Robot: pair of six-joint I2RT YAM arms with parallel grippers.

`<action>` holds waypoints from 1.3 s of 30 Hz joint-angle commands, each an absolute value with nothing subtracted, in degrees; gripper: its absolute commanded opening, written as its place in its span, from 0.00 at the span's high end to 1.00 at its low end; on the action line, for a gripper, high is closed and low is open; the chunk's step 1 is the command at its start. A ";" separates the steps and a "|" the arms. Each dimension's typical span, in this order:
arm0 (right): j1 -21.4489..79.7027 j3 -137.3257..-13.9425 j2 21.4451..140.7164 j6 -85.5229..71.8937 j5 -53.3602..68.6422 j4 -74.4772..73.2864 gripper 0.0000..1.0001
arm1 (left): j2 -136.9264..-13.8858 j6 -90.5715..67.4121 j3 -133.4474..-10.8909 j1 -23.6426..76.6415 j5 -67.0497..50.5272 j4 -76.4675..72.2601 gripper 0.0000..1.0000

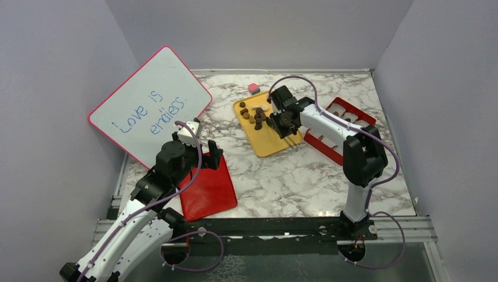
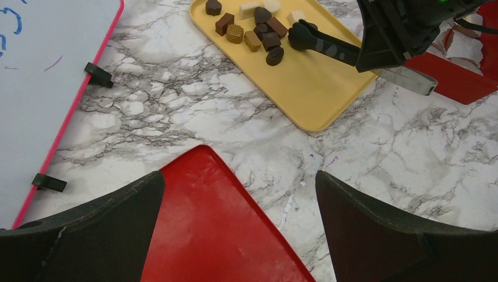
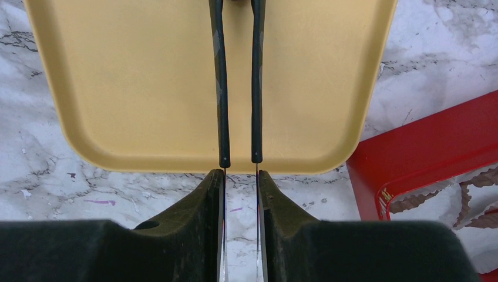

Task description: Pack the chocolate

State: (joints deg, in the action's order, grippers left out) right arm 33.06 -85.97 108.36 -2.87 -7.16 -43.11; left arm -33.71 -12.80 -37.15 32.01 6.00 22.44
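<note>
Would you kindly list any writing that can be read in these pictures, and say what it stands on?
"Love is endless." in blue handwriting, on the whiteboard.
The left wrist view shows only unreadable stroke ends of it.
No lettering shows on the tongs, the yellow tray or the chocolates.

A pink-rimmed whiteboard is leaning in the upper left of the top view, showing blue handwritten marker text: "Love is endless." (two lines, slanting with the board, the last word less crisp). In the left wrist view's upper left corner, a few blue strokes are showing, too cropped to read.
</note>
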 commanded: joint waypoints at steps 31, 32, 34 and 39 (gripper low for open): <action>32.51 -80.95 87.40 -18.68 -19.60 -54.93 0.78 | -33.81 -12.50 -36.78 32.13 5.72 21.53 0.01; 31.94 -80.84 86.96 -18.84 -19.74 -55.49 0.78 | -33.83 -12.54 -36.82 32.14 5.57 21.46 0.01; 30.50 -80.88 86.30 -19.17 -20.29 -56.22 0.78 | -33.99 -12.57 -36.83 32.15 5.46 21.44 0.01; 26.06 -80.86 85.26 -20.30 -21.65 -58.18 0.77 | -33.84 -12.65 -36.82 32.15 5.10 21.45 0.01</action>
State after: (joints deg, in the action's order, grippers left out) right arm 29.21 -81.03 87.57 -18.35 -17.89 -55.40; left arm -34.39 -12.80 -37.15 32.01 5.87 22.41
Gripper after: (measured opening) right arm 0.238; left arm 0.991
